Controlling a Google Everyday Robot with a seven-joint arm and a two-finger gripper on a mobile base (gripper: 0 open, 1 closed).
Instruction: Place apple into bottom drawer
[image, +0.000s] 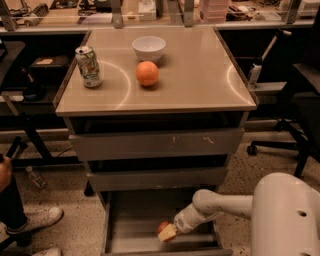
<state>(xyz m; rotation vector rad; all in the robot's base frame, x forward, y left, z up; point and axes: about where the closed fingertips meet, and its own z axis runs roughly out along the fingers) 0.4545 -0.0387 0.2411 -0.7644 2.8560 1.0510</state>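
Note:
The bottom drawer (125, 220) is pulled open below the two shallower drawers, showing its grey inside. The small red apple (162, 229) sits low inside it, near the front middle. My gripper (167, 233) reaches down into the drawer from the right on the white arm (220, 205), and its pale fingers (169, 234) are against the apple.
On the cabinet top (200, 75) stand a white bowl (149, 48), an orange fruit (147, 73) and a drink can (88, 66). An office chair (295, 115) is at the right. A person's shoe (37, 220) and leg are at the left, on the floor.

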